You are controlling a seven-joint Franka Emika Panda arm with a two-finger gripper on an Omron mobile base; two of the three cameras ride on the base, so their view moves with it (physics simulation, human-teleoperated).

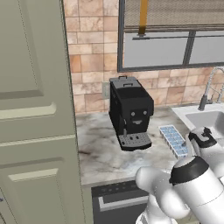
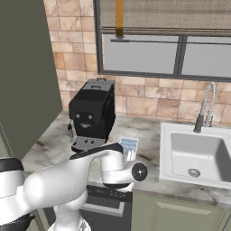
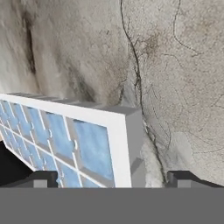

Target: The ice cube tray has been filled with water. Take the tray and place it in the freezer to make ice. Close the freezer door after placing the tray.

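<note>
**Entry: tray corner under my spread hand**

Item, nearest: my two dark fingertips point(image 3: 43, 178), low in the hand view, set far apart. Between them, closer to one tip, rises the white corner of the ice cube tray point(image 3: 120, 144).

Item: the water point(image 3: 94, 151), pale blue glossy squares in the cells, level with the grid.

Item: the worktop point(image 3: 175, 78), veined grey stone, running away beyond the tray corner and under it.

Item: the coffee machine point(image 1: 130, 109), black, well off to one side of my hand, apart from the tray.

Step in hand, as I judge it: settling over the tray to take hold, nothing lifted yet. To do it well I would centre the hand across the tray's narrow width so both tips straddle the rims, come straight down without nudging it along the worktop, and close on the walls, not the cells. Once held, the tray should stay flat; any tilt would likely spill.

Hand point(image 3: 112, 178): spread as wide as it goes, holding nothing. Whether either tip brushes the tray I cannot tell.

Freezer: still to come, tray not yet placed.
</note>
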